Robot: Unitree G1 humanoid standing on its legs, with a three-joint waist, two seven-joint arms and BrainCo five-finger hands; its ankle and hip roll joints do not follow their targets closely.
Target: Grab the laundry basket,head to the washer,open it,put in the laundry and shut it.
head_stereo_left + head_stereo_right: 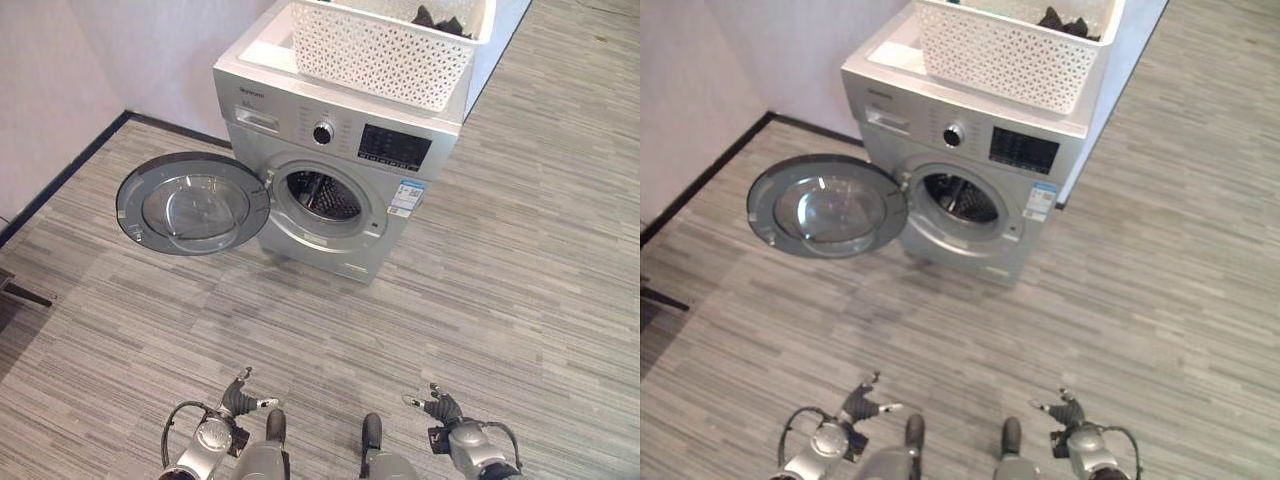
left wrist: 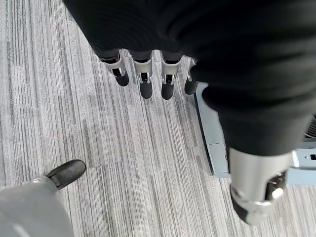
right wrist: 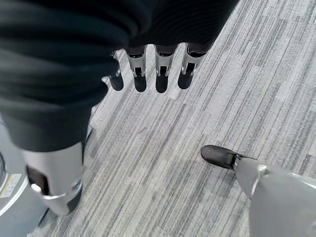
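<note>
A silver front-loading washer [image 1: 340, 190] is seen standing against the white wall, on a grey striped floor [image 1: 520, 260]. Its round door [image 1: 192, 205] is swung fully open to the robot's left, so that the dark drum opening [image 1: 322, 195] is exposed. A white perforated laundry basket [image 1: 380, 50] is set on top of the washer, and dark laundry [image 1: 440, 20] is visible inside it at the far end. Both hands are held low, well apart from the washer and the basket. The left hand [image 2: 143, 79] is shown with its fingers straight and relaxed, nothing being grasped. The right hand [image 3: 148, 74] is likewise held with fingers extended and nothing in it.
</note>
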